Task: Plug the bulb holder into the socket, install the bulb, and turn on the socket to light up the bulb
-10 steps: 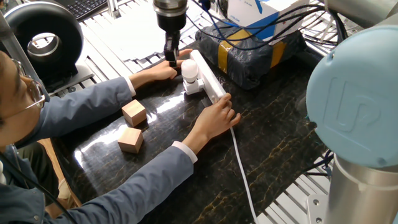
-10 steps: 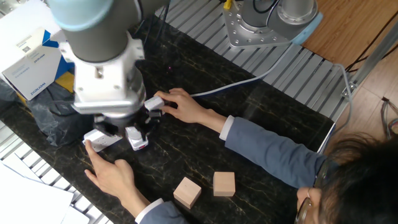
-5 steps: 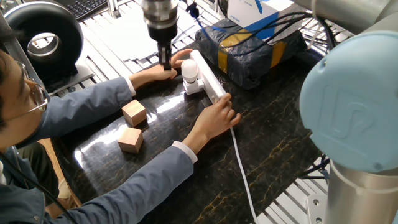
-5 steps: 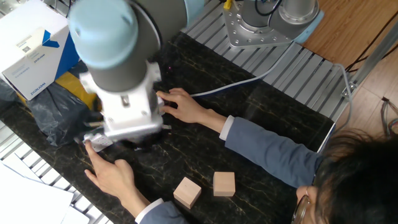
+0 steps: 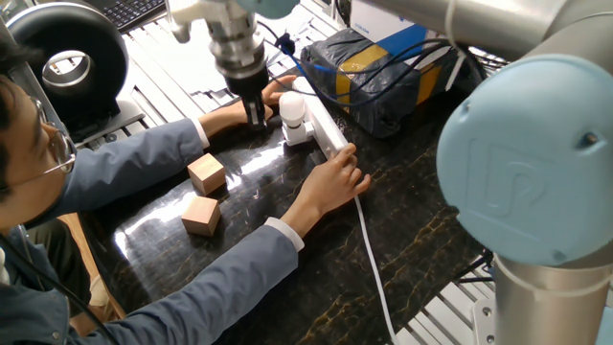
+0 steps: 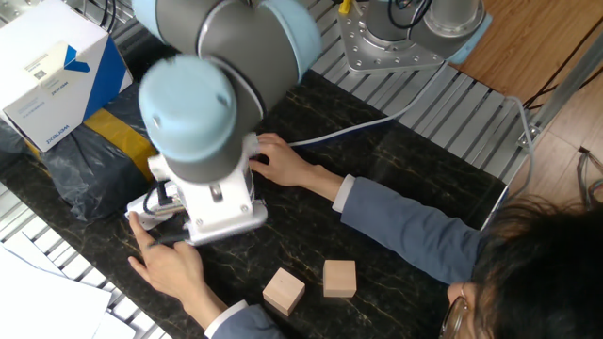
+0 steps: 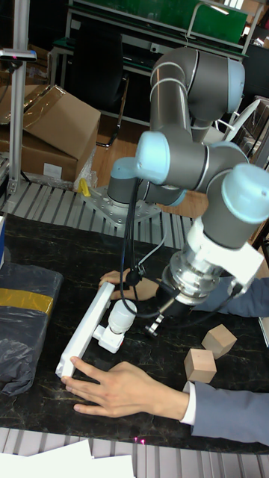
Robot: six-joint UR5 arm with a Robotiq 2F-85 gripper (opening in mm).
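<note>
White cylindrical bulb (image 5: 291, 107) stood seated in holder; light, fragile, best gripped mid-body. End effector (image 5: 257, 113) beside it; jaw state unclear.

Black marble-patterned table (image 5: 421, 220), white socket (image 5: 321, 125) standing on its long edge with cable (image 5: 374, 264) trailing off, two tan wooden cubes (image 5: 205, 173) side by side, dark wrapped box (image 5: 383, 81) with yellow tape, person's hands (image 5: 330, 182) resting on the surface.

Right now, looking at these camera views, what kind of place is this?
Probably a robotics lab or workshop. A robot arm is bolted to a slatted metal bench, cardboard boxes sit on the floor behind, and a person's hand steadies a power strip.
</note>
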